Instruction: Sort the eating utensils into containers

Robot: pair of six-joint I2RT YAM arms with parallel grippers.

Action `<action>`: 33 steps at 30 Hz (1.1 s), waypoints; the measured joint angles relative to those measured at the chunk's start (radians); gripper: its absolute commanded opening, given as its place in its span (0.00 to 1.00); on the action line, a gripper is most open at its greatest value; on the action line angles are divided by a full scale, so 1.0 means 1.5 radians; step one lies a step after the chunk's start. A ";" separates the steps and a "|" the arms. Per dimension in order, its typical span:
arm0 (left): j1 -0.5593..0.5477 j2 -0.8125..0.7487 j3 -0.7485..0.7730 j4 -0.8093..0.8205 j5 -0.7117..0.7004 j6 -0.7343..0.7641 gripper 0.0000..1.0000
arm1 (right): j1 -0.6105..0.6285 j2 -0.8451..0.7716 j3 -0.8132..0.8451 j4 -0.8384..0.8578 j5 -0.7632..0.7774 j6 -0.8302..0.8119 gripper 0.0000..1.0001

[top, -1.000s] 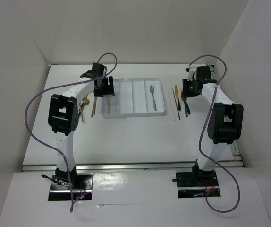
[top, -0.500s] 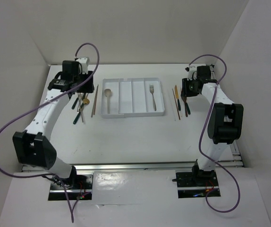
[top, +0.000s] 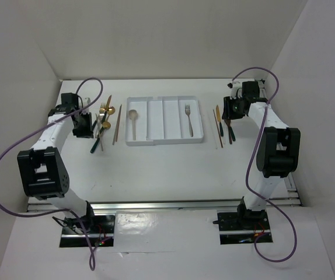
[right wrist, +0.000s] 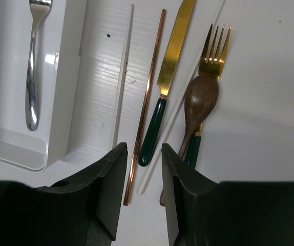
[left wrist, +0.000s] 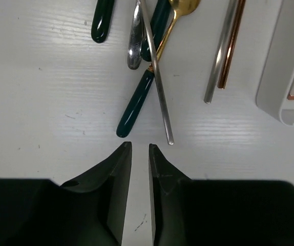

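The white tray (top: pixel 156 138) holds a pale spoon (top: pixel 133 116) in its leftmost compartment and a silver fork (top: pixel 187 116) in its rightmost. My left gripper (top: pixel 84 126) hovers just left of a loose pile of utensils (top: pixel 104 116). In the left wrist view its jaws (left wrist: pixel 139 148) stand open by a narrow gap with nothing between them, short of a teal handle (left wrist: pixel 135 102) and a silver chopstick (left wrist: pixel 157 77). My right gripper (right wrist: pixel 143 149) is open above a copper chopstick (right wrist: pixel 146 97) and a teal-handled gold knife (right wrist: pixel 173 46).
Beside the knife lie a gold fork (right wrist: pixel 216 43), a wooden spoon (right wrist: pixel 199 100) and white chopsticks (right wrist: pixel 121 77). A silver and a copper chopstick (left wrist: pixel 224 46) lie between the left pile and the tray's left wall (left wrist: pixel 285 61). White walls enclose the table.
My left arm has swung from over the tray's leftmost compartment to the left of the pile, leaving the spoon in that compartment. Its jaws have narrowed. The right arm has not moved.
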 measured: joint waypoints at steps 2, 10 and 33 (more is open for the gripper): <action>0.018 0.027 0.001 0.004 0.017 -0.011 0.35 | 0.000 0.000 0.000 0.000 0.000 0.000 0.41; 0.025 0.159 0.106 0.011 0.089 -0.035 0.44 | 0.000 0.000 -0.001 0.000 0.000 0.000 0.41; 0.012 0.329 0.233 0.025 0.058 -0.066 0.32 | 0.000 0.000 -0.002 0.000 0.008 0.000 0.41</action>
